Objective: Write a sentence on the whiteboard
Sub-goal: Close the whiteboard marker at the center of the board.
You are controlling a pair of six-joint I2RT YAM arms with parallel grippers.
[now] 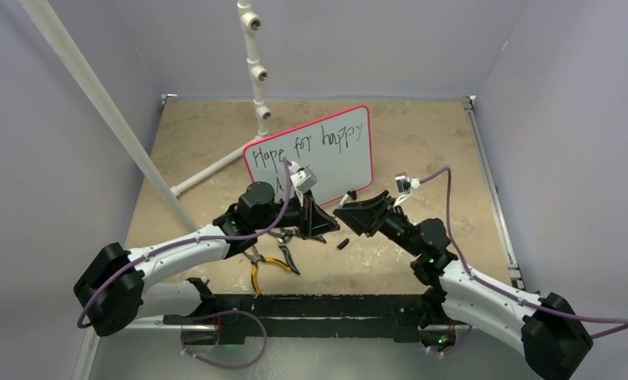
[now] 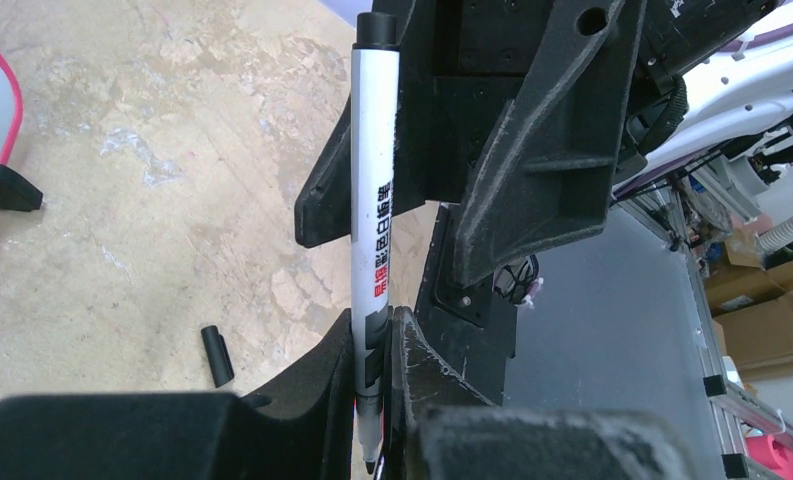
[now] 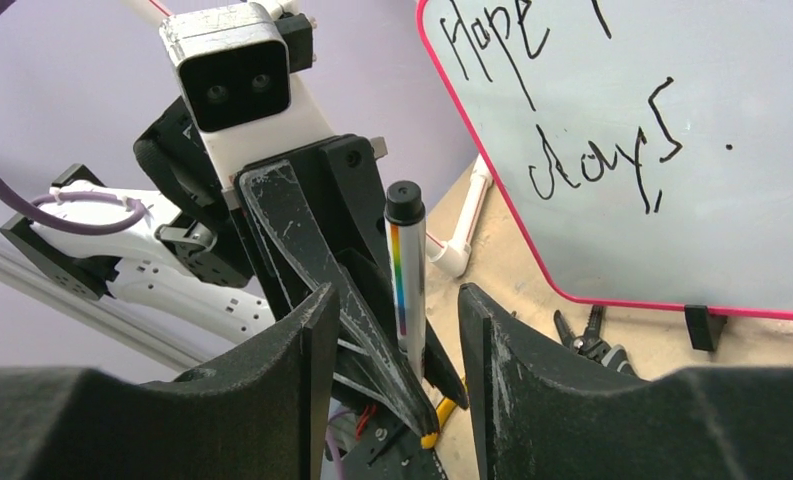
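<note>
The whiteboard [image 1: 338, 154] with its red-pink frame stands tilted at the back. The sentence [image 1: 306, 142] reads "Hope for happy" on the top line. "days" [image 3: 602, 160] shows below it in the right wrist view. My left gripper [image 2: 377, 370] is shut on a white marker [image 2: 374, 200] near its bare tip, just in front of the board [image 1: 322, 220]. My right gripper [image 3: 392, 340] is open and faces the left one [image 1: 355, 212]. The marker's black back end [image 3: 405, 205] stands between its fingers [image 3: 492, 350], apart from them. The black cap [image 1: 343, 245] lies on the table.
Yellow-handled pliers [image 1: 267, 261] and dark pliers [image 3: 592, 335] lie on the tan table near the left gripper. A white PVC pipe frame [image 1: 255, 55] stands behind the board. A board foot [image 2: 17, 190] rests on the table. Purple walls enclose the table.
</note>
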